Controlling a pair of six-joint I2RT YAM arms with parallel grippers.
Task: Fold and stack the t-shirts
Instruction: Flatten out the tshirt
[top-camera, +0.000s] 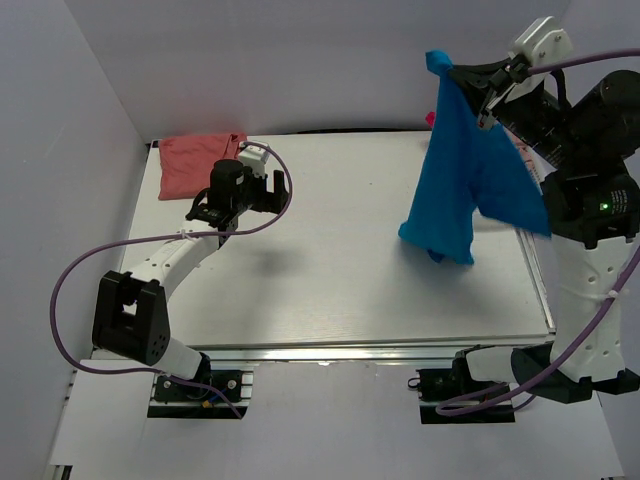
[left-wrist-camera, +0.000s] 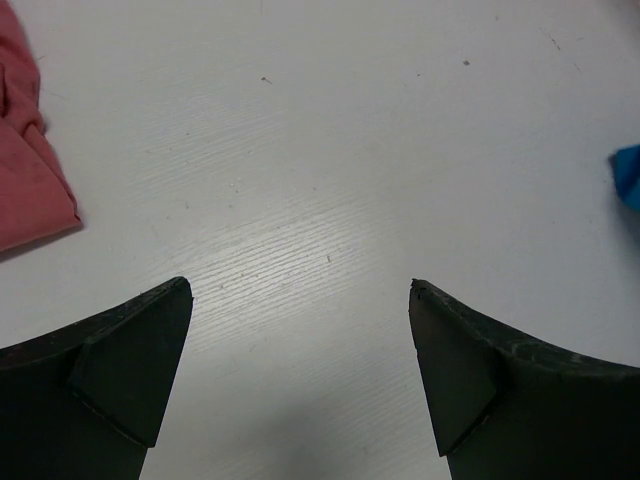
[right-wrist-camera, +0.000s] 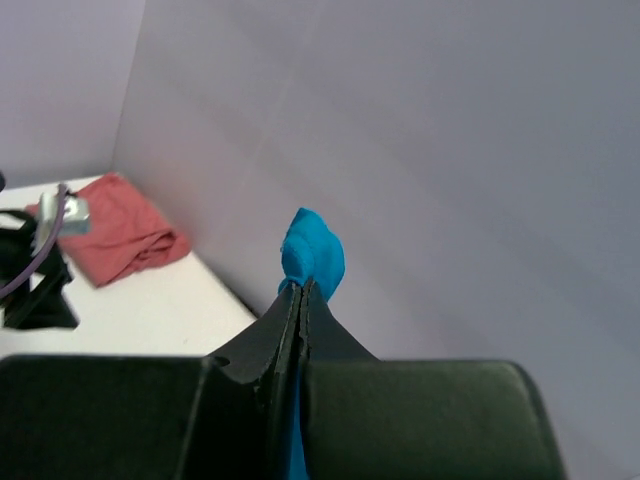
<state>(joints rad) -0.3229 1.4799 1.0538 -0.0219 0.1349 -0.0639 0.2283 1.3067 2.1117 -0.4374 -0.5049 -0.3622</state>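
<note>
My right gripper (top-camera: 452, 68) is shut on the bright blue t-shirt (top-camera: 465, 180) and holds it high over the table's right side, so it hangs down with its lower end at the table. A blue bunch (right-wrist-camera: 313, 252) sticks out past the closed fingertips (right-wrist-camera: 289, 300). The salmon-coral t-shirt (top-camera: 195, 162) lies folded at the far left corner; it also shows in the left wrist view (left-wrist-camera: 25, 170) and the right wrist view (right-wrist-camera: 118, 230). My left gripper (top-camera: 205, 212) is open and empty just in front of it, over bare table (left-wrist-camera: 300, 290). The other t-shirts are mostly out of view.
White walls close in the table (top-camera: 330, 270) on the left and at the back. A bit of red-pink (top-camera: 430, 119) shows behind the hanging blue t-shirt at the back edge. The purple cable (top-camera: 70, 280) loops off the left arm.
</note>
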